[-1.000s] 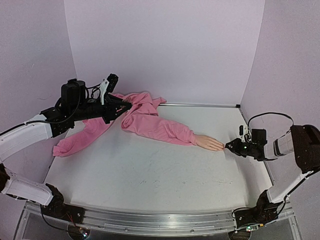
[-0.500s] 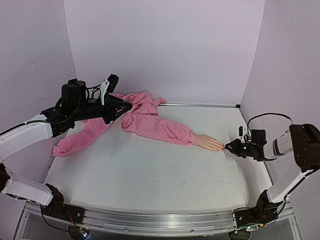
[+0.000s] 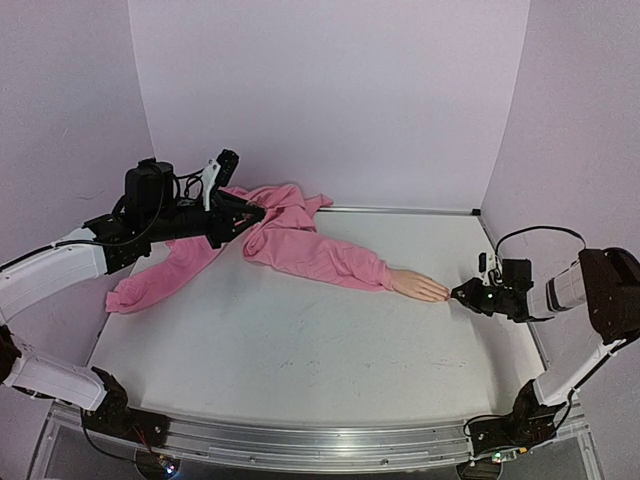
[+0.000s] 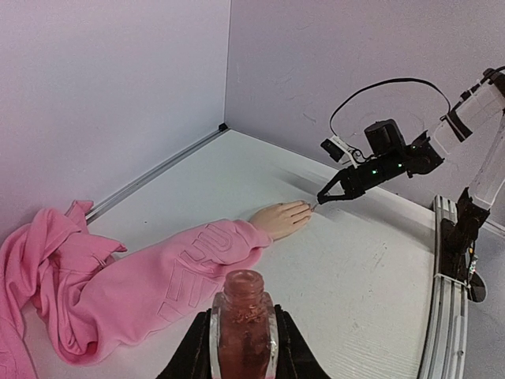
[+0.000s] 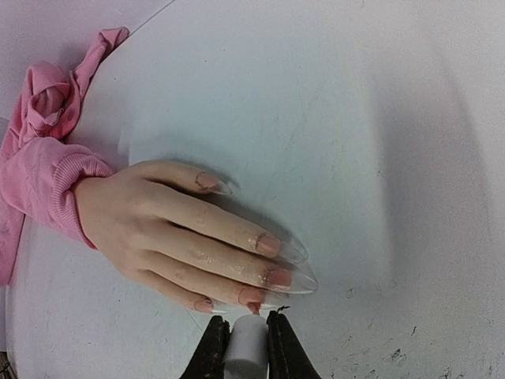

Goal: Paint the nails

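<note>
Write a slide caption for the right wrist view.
Right gripper clamps a white brush cap, its tip at the partly painted nails of the mannequin hand.

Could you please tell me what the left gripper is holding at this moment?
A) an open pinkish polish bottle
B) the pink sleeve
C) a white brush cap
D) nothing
A: the left wrist view shows the left gripper shut on the open pinkish bottle, while the right gripper holds the white brush cap at the nails.

White arm links [image 3: 50, 275], black joints [image 3: 145, 187], looped cables [image 3: 540, 229]
</note>
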Available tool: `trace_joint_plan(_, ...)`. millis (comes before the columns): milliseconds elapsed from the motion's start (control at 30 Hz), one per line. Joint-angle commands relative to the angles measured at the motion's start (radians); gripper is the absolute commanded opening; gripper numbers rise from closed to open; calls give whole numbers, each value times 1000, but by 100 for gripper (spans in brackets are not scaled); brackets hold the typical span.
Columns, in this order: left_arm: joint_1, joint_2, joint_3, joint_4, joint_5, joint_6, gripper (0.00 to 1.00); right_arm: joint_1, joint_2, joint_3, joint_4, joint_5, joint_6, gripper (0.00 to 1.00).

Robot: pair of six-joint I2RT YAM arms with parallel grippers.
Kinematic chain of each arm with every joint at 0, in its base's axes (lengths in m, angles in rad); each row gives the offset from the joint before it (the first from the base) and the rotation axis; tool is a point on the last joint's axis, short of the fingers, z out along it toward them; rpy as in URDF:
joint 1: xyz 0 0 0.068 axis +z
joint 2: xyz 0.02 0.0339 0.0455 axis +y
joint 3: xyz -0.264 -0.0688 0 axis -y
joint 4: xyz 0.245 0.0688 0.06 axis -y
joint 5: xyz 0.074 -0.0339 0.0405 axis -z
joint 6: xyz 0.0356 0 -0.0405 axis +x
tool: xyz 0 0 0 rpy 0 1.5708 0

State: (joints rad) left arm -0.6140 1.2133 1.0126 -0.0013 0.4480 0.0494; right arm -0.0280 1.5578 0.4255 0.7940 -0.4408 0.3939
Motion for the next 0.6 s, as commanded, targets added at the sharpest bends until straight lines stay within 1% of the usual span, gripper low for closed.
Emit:
trace_joint_plan(0, 5, -4, 15, 44, 19, -16, 0, -4, -16, 26, 26, 22, 12, 0)
trace_joint_plan(567, 7, -1, 14, 44, 24, -20, 0, -4, -45, 9, 24, 73, 31, 0)
